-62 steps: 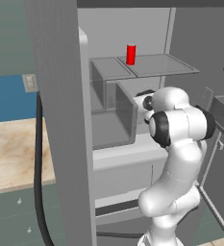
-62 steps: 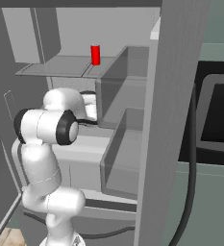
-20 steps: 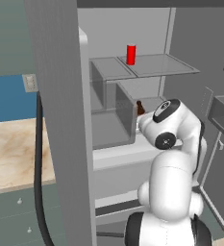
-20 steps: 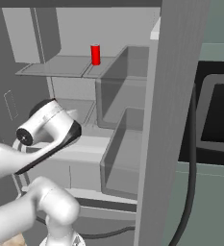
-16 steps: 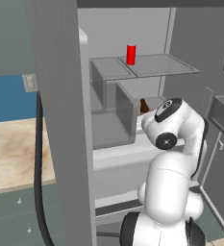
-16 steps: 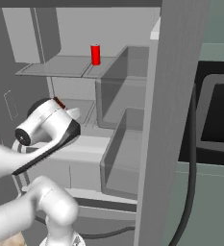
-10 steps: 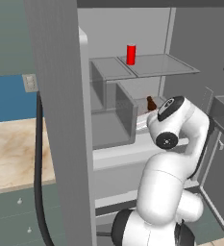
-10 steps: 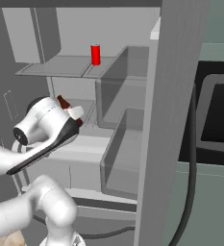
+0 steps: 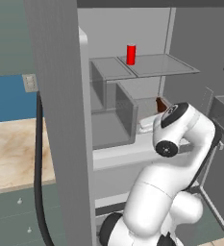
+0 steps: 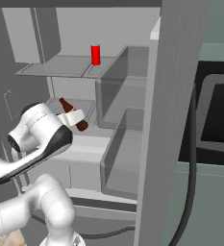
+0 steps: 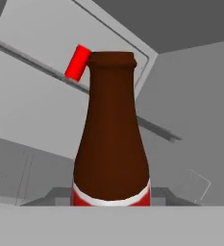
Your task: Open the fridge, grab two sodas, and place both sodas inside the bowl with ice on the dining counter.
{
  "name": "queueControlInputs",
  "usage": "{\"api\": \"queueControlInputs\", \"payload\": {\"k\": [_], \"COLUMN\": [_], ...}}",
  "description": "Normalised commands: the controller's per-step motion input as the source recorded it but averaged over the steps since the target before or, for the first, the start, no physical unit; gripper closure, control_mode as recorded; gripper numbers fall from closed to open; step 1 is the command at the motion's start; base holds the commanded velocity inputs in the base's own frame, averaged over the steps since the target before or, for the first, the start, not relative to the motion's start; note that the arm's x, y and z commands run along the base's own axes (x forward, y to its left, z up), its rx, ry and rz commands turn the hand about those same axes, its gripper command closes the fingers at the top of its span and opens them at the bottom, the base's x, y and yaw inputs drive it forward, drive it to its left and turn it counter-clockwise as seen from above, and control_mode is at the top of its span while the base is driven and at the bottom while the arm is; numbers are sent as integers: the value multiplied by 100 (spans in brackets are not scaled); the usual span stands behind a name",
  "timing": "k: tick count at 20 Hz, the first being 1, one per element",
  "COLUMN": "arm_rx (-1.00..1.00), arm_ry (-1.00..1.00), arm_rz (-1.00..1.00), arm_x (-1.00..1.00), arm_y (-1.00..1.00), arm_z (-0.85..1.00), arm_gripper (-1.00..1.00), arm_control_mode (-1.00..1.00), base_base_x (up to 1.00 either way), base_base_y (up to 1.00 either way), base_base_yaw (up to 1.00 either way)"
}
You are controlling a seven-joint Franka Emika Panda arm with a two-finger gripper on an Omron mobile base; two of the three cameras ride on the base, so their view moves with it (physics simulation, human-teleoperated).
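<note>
I see a dark brown bottle (image 11: 112, 134) with a red label pinched between my fingers (image 10: 74, 116), tilted. Beyond them, a red can (image 10: 95, 54) stands on the grey fridge shelf (image 10: 60, 66).

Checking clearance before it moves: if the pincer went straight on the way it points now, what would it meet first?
Nothing new: the pincer is already shut on the brown soda bottle. Beyond the bottle, the line seems to run up toward the glass shelf with the red can, though depth is unclear.
</note>
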Motion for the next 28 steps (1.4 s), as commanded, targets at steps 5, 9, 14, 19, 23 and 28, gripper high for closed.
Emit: {"api": "queueControlInputs", "payload": {"k": [5,9,14,19,23,28], "arm_rx": [0,-3,-3,0,0,0], "arm_ry": [-6,0,-2,0,0,0], "arm_rz": [0,1,2,0,0,0], "arm_x": [-72,-39,-15,0,0,0], "arm_y": [-1,6,6,0,0,0], "arm_z": [-7,-5,-2,0,0,0], "arm_gripper": [100,100,100,100,100,100], "arm_control_mode": [-100,-100,100,100,100,100], "base_base_x": [0,0,-9,-61,-76,-80], "base_base_y": [0,0,1,5,1,1], "base_base_yaw": [0,0,0,2,9,19]}}
